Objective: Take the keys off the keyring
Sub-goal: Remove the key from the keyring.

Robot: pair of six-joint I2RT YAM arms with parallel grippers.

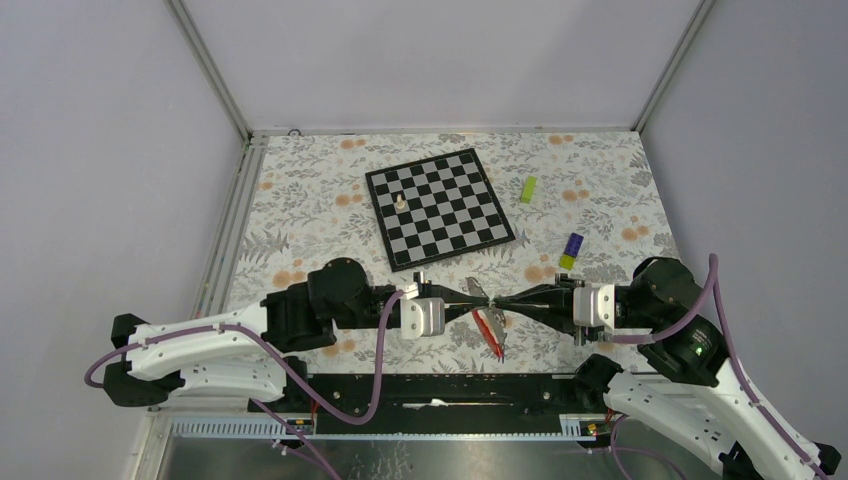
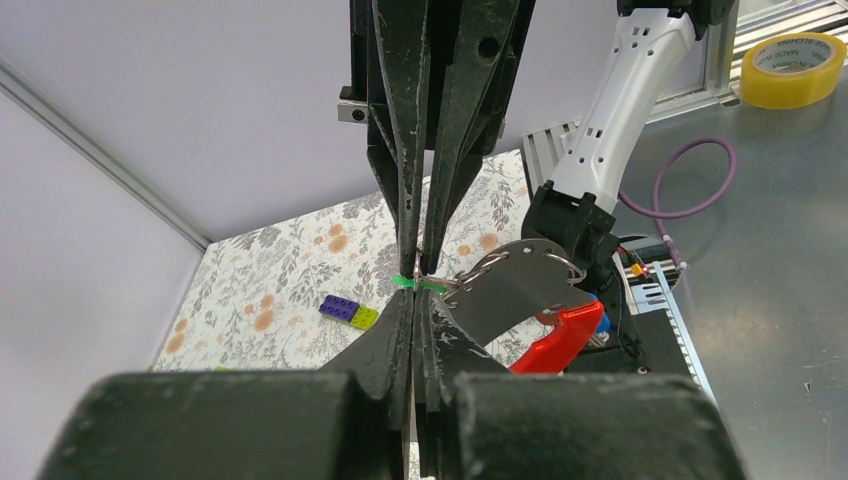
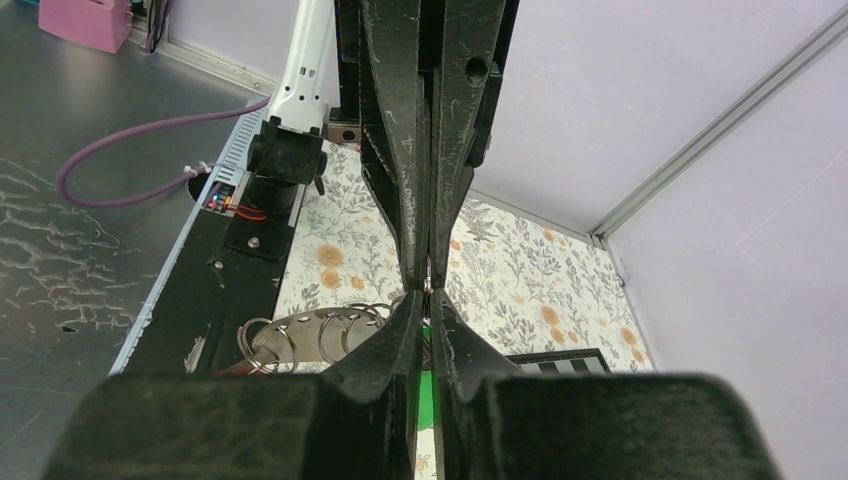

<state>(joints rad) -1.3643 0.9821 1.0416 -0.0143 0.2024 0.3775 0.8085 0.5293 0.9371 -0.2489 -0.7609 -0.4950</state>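
From above, the left gripper (image 1: 472,300) and the right gripper (image 1: 505,300) meet tip to tip over the near part of the flowered table (image 1: 300,200), just in front of the chessboard (image 1: 440,208). The keyring (image 1: 484,306) hangs at that meeting point with its red strap (image 1: 492,328) and the keys (image 1: 500,346) drooping towards the arms' bases. In the left wrist view, the left claw's fingers are pressed flat together. What they pinch cannot be made out, though the ring's thin wire runs right up to their tips. A green key (image 2: 404,282) shows at the joint where the two claws touch, and the silvery rings, a broad metal blade and the red strap hang off to the right, clear of the table. In the right wrist view, the right claw is almost closed, with a sliver of the green key gripped between its fingers. The rings lie to the left of its tips.
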